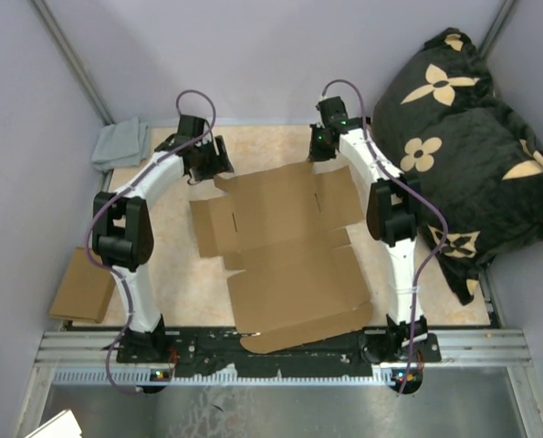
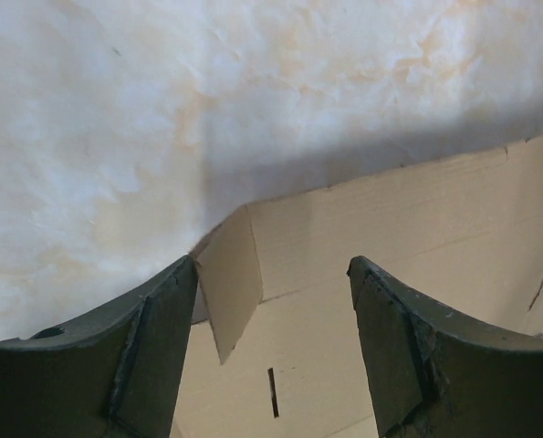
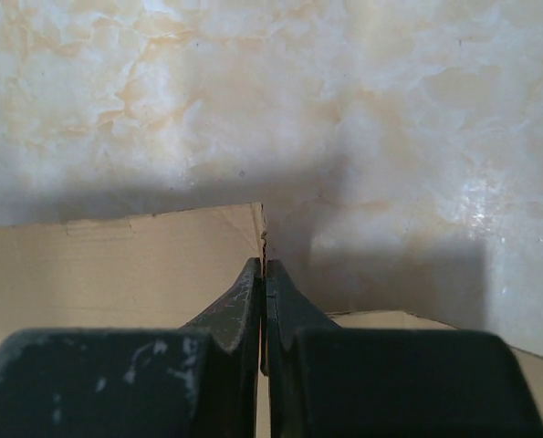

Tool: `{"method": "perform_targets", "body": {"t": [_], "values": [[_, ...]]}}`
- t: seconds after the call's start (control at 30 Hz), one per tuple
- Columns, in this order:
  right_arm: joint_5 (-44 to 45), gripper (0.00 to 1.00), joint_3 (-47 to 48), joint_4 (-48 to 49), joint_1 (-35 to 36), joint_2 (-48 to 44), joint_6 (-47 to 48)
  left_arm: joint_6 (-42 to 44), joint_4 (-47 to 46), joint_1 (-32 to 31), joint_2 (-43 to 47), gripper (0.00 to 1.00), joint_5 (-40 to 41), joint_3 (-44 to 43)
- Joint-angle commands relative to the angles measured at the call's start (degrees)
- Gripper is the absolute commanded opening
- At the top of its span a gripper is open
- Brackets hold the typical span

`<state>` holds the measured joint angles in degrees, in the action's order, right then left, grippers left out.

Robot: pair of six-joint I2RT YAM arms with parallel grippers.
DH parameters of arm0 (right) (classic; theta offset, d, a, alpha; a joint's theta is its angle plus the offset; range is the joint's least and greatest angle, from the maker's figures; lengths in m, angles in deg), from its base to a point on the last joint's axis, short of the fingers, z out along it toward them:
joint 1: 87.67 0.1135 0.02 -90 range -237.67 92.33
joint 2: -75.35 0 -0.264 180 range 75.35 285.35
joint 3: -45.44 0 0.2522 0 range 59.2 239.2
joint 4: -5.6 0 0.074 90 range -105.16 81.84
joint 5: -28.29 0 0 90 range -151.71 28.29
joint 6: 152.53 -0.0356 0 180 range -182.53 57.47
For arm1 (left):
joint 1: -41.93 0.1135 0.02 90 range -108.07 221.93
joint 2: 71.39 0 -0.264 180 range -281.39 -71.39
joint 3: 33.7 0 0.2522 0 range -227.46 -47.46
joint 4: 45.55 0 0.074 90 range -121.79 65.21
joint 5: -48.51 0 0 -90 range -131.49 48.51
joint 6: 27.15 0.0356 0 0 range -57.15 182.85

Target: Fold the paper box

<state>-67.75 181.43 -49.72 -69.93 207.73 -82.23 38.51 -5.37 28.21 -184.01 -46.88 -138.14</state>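
The paper box (image 1: 289, 255) fills the middle of the table (image 1: 184, 283); its near flap lies over the rail (image 1: 490, 347); free table shows beyond the box's far edge and in a band at its left side; on the right a big black pillow (image 1: 463, 146) presses against the table edge, leaving little room there; a grey cloth (image 1: 120, 144) takes the far left corner; a small cardboard piece (image 1: 82, 286) lies at the left edge; a raised corner flap stands between the open fingers of the left gripper (image 2: 271, 274); before the closed right gripper (image 3: 264, 269) is the box's far right corner.
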Motion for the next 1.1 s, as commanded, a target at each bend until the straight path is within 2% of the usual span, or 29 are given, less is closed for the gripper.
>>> {"method": "perform_targets", "body": {"t": [0.0,0.13,0.2,0.27,0.33,0.47,0.63,0.83,1.07], "values": [[-0.28,0.00,1.80,3.17,0.89,2.83,-3.15,2.46,2.42,0.88,-1.00,0.74,4.97,-3.84],[1.19,0.00,3.68,1.13,0.87,5.28,-2.78,3.26,1.40,0.81,-3.85,0.67,2.68,-3.78],[1.58,0.00,2.72,1.00,0.89,5.42,-2.67,3.78,3.71,0.80,-6.07,0.54,0.58,-5.97],[2.02,0.00,0.77,1.86,0.85,5.08,-2.46,4.14,7.52,0.72,-8.30,0.50,0.23,-8.08],[2.67,0.00,-1.03,2.29,0.89,4.58,-2.44,4.41,9.68,0.71,-8.43,0.51,1.53,-7.65],[3.40,0.00,-3.84,2.93,0.85,3.35,-2.76,5.18,8.45,0.80,-4.93,0.66,4.66,-2.57],[5.59,0.00,-6.93,3.06,0.87,1.08,-3.28,5.11,7.16,0.80,-1.55,0.70,4.79,0.52],[6.44,0.00,-10.25,4.24,0.87,-1.74,-3.41,4.49,5.95,0.80,-1.84,0.71,3.94,1.59],[5.72,0.00,-12.02,4.23,0.89,-3.44,-3.58,5.64,3.86,0.80,-5.08,0.57,1.61,-0.79]]}}
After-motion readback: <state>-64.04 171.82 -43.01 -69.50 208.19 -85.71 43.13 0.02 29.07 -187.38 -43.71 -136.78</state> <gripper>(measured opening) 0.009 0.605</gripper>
